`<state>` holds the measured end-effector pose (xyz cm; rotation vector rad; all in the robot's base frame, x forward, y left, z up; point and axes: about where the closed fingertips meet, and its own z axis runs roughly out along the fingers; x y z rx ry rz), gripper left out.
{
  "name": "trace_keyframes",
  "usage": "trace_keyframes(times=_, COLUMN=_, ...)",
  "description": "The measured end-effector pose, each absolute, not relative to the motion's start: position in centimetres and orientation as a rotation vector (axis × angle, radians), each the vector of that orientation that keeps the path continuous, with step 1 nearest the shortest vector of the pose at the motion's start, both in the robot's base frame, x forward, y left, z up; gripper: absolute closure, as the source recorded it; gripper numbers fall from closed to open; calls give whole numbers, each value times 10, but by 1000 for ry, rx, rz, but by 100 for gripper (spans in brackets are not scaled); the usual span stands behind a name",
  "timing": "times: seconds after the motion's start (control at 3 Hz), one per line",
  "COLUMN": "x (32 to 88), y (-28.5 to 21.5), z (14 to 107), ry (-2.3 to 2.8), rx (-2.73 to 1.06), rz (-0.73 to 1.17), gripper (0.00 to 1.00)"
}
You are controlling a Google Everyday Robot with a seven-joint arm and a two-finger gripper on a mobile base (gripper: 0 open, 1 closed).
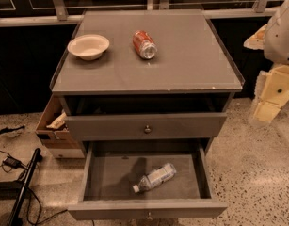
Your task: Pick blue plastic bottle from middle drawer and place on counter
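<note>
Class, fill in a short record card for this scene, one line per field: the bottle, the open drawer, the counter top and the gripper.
blue plastic bottle: lying on its side in the middle drawer, cap toward front left
middle drawer: pulled open
counter: holds a white bowl back left and a red soda can on its side
gripper: at the right edge, beside the cabinet, away from the bottle
</note>
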<state>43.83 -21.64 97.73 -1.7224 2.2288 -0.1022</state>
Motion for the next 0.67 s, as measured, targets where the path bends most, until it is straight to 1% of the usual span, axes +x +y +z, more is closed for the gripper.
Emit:
trace_keyframes(times=0.33, x=438, y=-216, z=977, ry=2229, rx=-1722, rz=-102, gripper=0)
trace_keyframes(times=0.67, x=439, y=-215, z=977, ry=2218, rx=-1716, rz=-108, gripper=19)
